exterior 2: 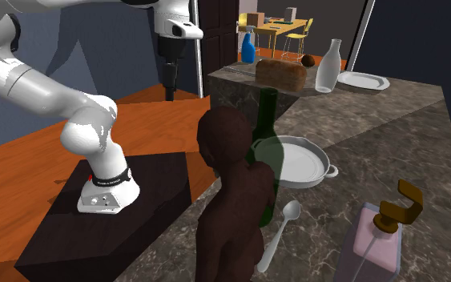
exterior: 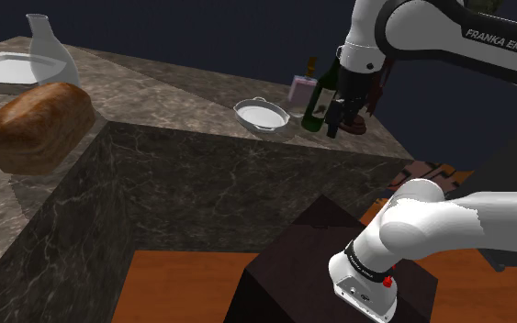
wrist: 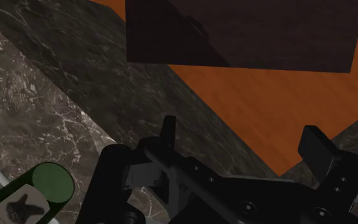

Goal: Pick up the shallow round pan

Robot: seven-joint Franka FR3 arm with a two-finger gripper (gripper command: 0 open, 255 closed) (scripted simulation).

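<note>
bearing "franka emika" lettering (exterior: 502,43), the arm (exterior: 421,27) holds its hand (wrist: 241,130) open and empty near the pan (exterior: 262,114).

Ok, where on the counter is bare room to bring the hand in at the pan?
Bare counter runs between the pan and the bread loaf. The pan's other side is crowded: green bottle, brown figurine, spoon and soap dispenser cluster there, by the open gripper.

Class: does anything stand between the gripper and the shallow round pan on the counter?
No. The green bottle stands on the counter to the side of the gripper's way to the white pan, close to the pan; approaching from above seems safer.
</note>
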